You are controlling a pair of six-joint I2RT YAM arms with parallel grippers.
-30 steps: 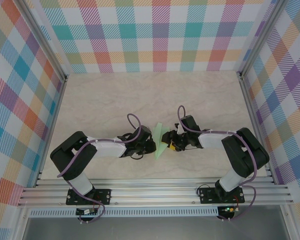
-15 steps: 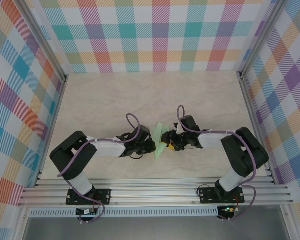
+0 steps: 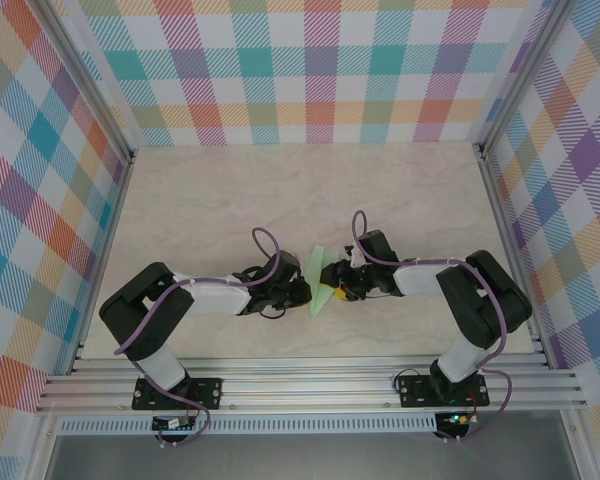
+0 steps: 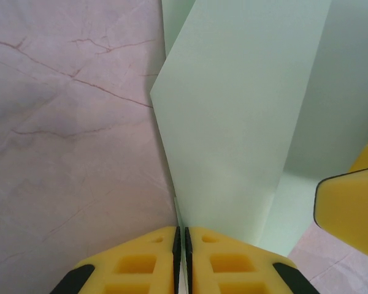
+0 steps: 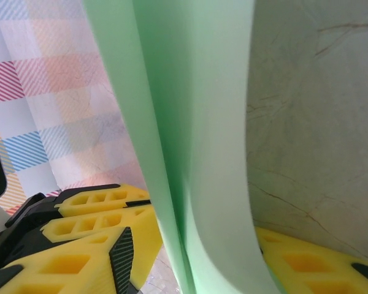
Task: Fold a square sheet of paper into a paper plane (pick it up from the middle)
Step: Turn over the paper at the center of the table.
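Marbled bench (image 3: 230,200), checked walls. Left end effector (image 4: 179,236) is pressed together on the left edge of the half-folded paper (image 4: 245,122), held upright mid-bench. Right end effector (image 5: 202,251) is spread astride it. Light, floppy, easily creased: probably best pinched at the fold. Since earlier, the right one has edged left.

Right gripper (image 3: 336,285) slid nearer paper (image 4: 233,122); jaws narrowed slightly around its fold. Right arm's elbow and forearm pulled in toward paper. Paper's outline beside right gripper looked slimmer from above.
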